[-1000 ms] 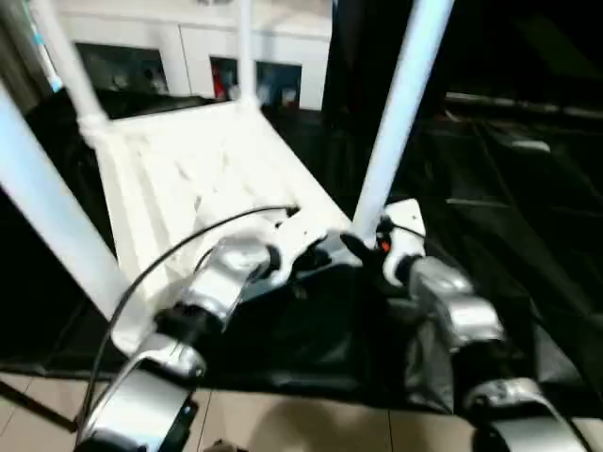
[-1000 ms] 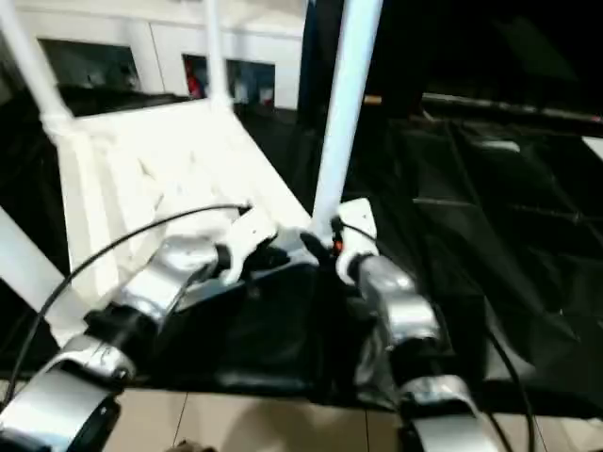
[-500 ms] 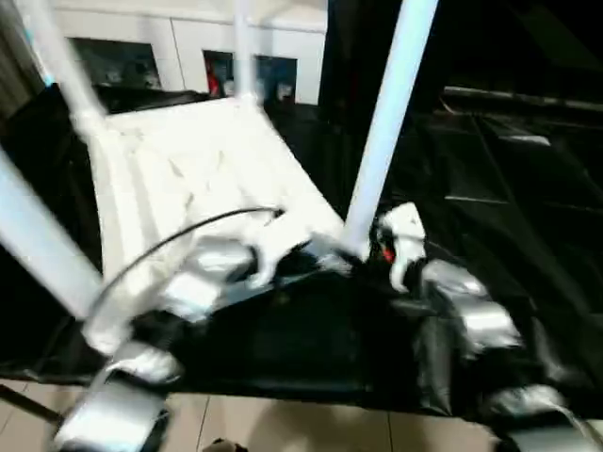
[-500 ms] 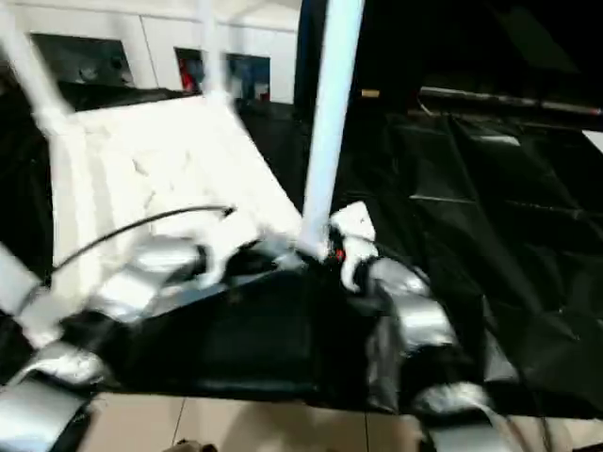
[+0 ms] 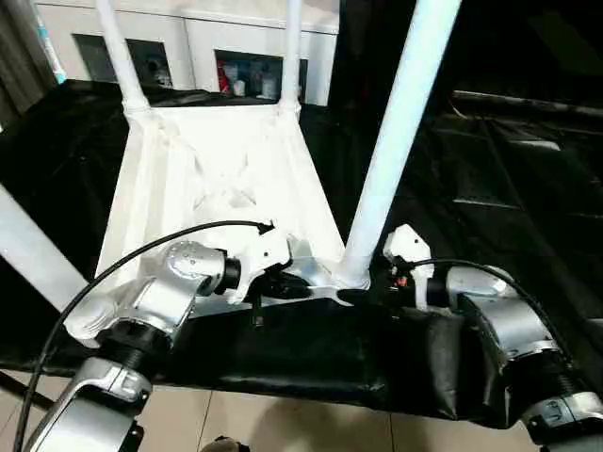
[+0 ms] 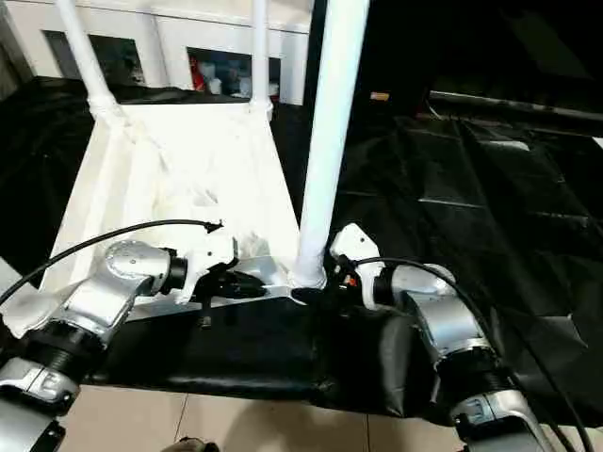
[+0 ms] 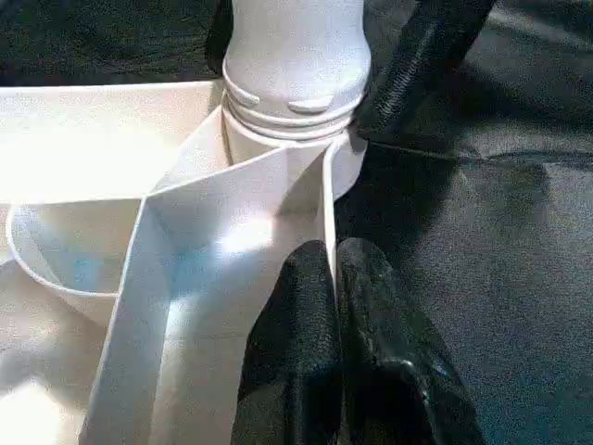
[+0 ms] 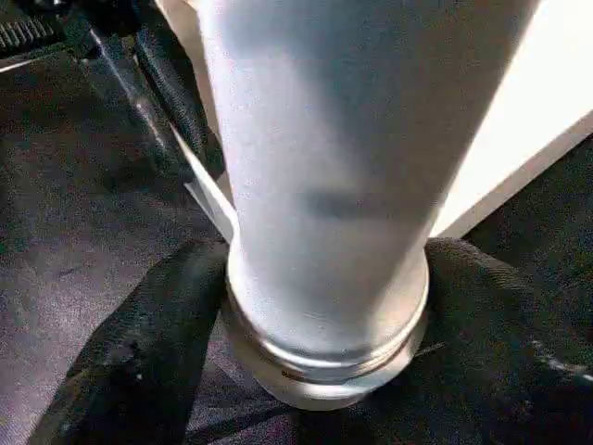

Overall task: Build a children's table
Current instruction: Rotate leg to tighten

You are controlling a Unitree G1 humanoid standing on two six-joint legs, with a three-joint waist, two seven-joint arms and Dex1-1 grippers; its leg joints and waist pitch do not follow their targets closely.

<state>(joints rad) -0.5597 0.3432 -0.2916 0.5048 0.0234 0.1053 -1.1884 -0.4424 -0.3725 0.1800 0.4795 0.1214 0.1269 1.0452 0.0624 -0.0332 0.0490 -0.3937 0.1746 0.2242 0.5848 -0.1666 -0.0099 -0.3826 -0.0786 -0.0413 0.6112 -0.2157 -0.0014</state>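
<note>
The upturned tabletop (image 5: 217, 179) lies on the black sheet (image 5: 490, 160), its near rim pinched between the closed fingers of the left gripper (image 7: 335, 278), while the right gripper (image 8: 315, 306) stands wide around the base of the near leg (image 5: 396, 141), one finger (image 8: 139, 362) on either side.

A black sheet (image 5: 490, 160), creased and faintly glossy, covers the work surface and drapes over its near edge, where it bunches into loose folds. Beyond it, against the back wall, stands a white cabinet (image 5: 188, 33) with glass doors; small colourful items (image 5: 247, 77), perhaps bottles or boxes, sit behind the panes, too small to make out. Pale floor tiles (image 6: 245, 424) show below the draped edge. A dark curtain-like strip (image 5: 19, 56) hangs at the far left. A thin light bar (image 6: 513, 99) crosses the dark background on the right.
</note>
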